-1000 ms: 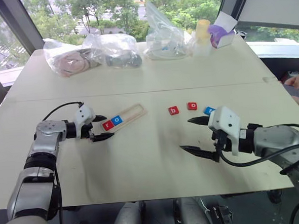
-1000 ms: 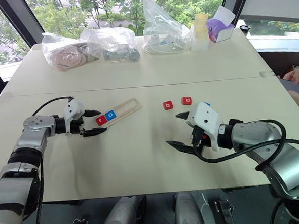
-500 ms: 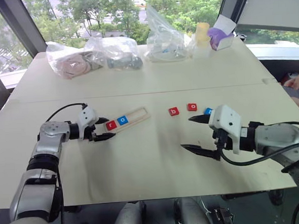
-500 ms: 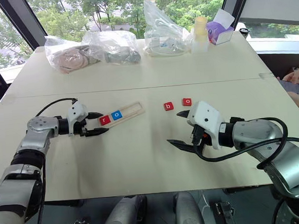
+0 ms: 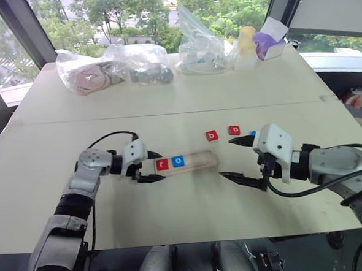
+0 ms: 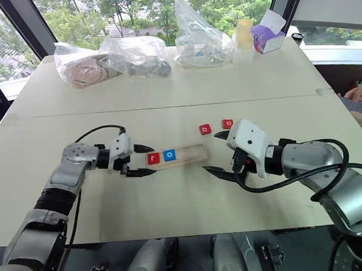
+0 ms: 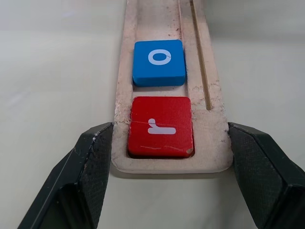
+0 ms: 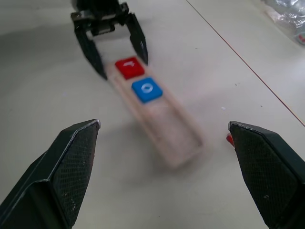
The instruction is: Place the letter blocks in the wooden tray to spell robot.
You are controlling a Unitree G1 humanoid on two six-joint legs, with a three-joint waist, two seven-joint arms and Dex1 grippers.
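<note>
Left jaws closed on the rounded near end of the wooden tray (image 5: 184,162), one finger pressed to each long side; from the left wrist camera I see both black fingertips (image 7: 93,157) against the tray's edges. Left gripper (image 5: 151,167) points toward the robot's right, low over the table (image 5: 173,203). Right gripper (image 5: 236,160) hangs just off the tray's far end, jaws spread wide, nothing between them.

Tray lies flat on the table between the two grippers, long axis running left to right. Two letter blocks sit in it at the left-gripper end: red r (image 5: 162,164) first, blue o (image 5: 178,161) just beside it with a small gap. Rest of the tray is bare wood.

Loose on the table beyond the tray, near the right gripper: red b (image 5: 212,135), red o (image 5: 233,130), and a blue block (image 5: 253,133) mostly hidden behind the right gripper's white housing; I cannot read its letter
</note>
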